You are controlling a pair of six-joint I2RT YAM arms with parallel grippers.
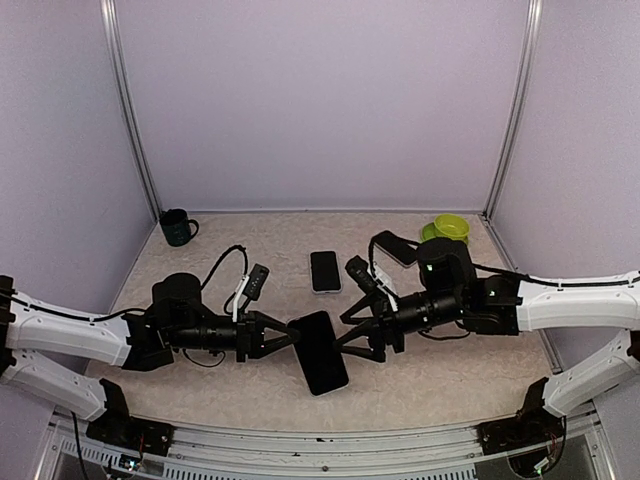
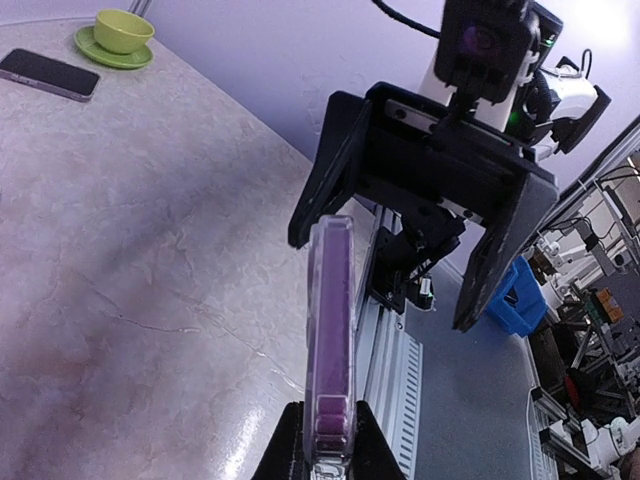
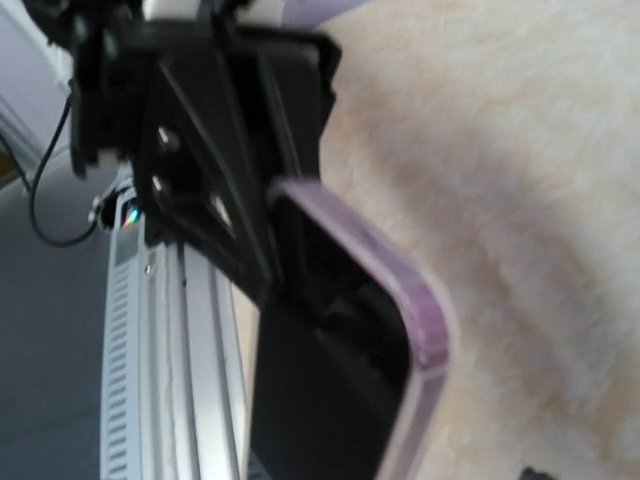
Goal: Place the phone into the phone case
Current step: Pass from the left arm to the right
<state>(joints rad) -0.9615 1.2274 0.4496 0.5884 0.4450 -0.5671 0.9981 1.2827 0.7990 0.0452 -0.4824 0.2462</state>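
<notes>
We count one phone case (image 1: 322,368), held off the table (image 1: 455,375) at the tips of the left gripper (image 1: 292,336), which is clenched on one long side of it. From the left wrist we see the case edge-on, with a clear shell and a purple rim, standing up from between the two fingers. From the right wrist its inside looks dark, and that view is too blurred for us to read any marking.

The right gripper (image 1: 346,346) faces the opposite long side of the case with its jaws spread wide and grasps nothing. We cannot tell whether a jaw touches the rim.

Beyond the case, one phone (image 1: 325,271) lies flat on the table, well apart from it. A second dark phone-like slab (image 1: 397,248) lies farther from the case, beyond it and to the right. Just past that slab stands one green cup (image 1: 452,227) on a matching saucer. One dark green mug (image 1: 178,228) stands far beyond the case and to the left. We can make out no lettering on any of these at this size.
</notes>
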